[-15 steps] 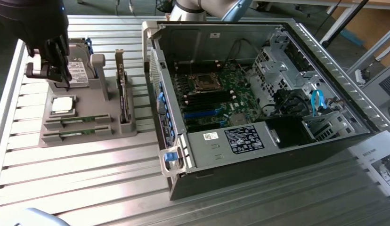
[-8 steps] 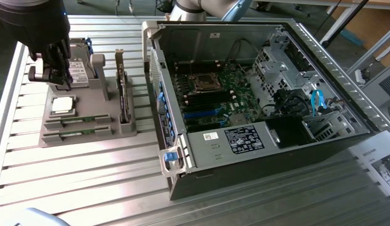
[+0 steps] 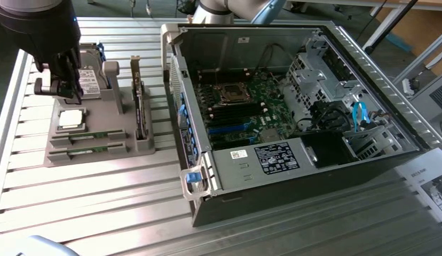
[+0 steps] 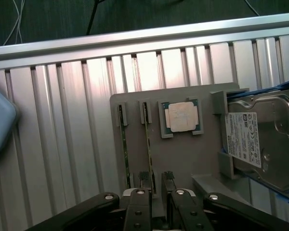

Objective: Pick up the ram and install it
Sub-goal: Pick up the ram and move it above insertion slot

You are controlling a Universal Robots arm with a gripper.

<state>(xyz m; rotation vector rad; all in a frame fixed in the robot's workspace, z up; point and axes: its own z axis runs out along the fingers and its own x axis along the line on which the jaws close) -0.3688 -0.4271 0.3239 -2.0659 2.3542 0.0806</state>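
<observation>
Count of items on the aluminium slatted table [image 3: 100,192]: one grey holder tray [image 3: 100,160], one open computer case [image 3: 292,181], one gripper [image 3: 61,90].

Count on the tray: two ram sticks, one processor chip [image 4: 180,117], one hard drive [image 4: 260,144], one upright card with a metal bracket [image 3: 139,106].

Ram: both sticks stand on edge in parallel slots of the tray, side by side and apart; the inner ram stick [image 4: 148,144] lies just beside the processor chip; the outer ram stick [image 4: 125,149] lies nearer the tray's edge; neither is lifted, neither is in the case.

Gripper [image 4: 156,185]: it hangs above the tray with its jaws only a little apart and nothing between them; one of the fingertips [image 4: 143,179] sits at the end of the inner ram stick; whether it touches the stick, I cannot tell.

Exterior view: it takes in the case lying open on the exterior view's right, with one motherboard [image 3: 242,106] inside; the tray stands well apart on the exterior view's left; inner ram stick [image 3: 89,140] and outer ram stick [image 3: 86,153] read as thin strips below the processor chip [image 3: 71,120]; the hard drive [image 3: 89,80] is just beside the gripper.

Wrist view: it looks straight down on the tray [image 4: 183,159] and gives the finger gap plainly, plus the hard drive's white label.
</observation>
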